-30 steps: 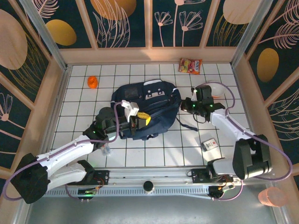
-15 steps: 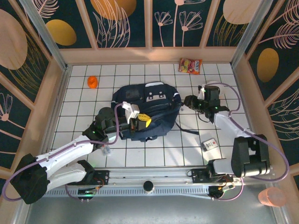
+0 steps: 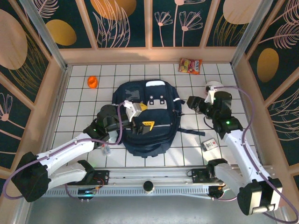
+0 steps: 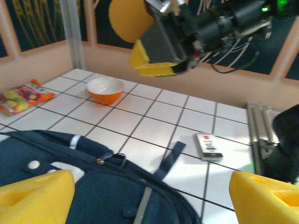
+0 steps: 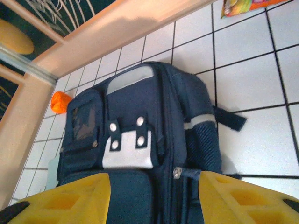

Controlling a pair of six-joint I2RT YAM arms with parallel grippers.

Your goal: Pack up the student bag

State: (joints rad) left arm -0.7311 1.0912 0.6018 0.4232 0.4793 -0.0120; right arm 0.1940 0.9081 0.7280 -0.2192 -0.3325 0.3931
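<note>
My left hand [image 3: 145,116] stands wide open. Its two yellow fingers [image 4: 35,196] are spread far apart with nothing between them, just over the front of the student bag [image 3: 161,135]. I cannot tell whether the fingertips touch the fabric.

The student bag lies flat in the middle of the white tiled tabletop [image 3: 187,154], front side up. Its white buckle patch [image 5: 127,150] faces upward and its grey-trimmed top points toward the far wall. A dark strap [image 3: 191,132] trails from its right side across the tiles.

My right hand [image 3: 189,101] is open too, its yellow fingers [image 5: 60,200] parted and holding nothing. It hangs just beside the right edge of the student bag and looks across it. From my left wrist I see that right hand raised above the tiles, clear of the fabric.

Beyond the right hand an orange bowl [image 4: 105,90] with a white inside sits on the tabletop. A colourful snack packet [image 3: 190,66] lies against the far wall. Near my right arm, on the near side, a small flat box [image 3: 210,144] rests on a tile, apart from the strap. Well off to the far left of the student bag sits a small orange object [image 3: 92,82].
</note>
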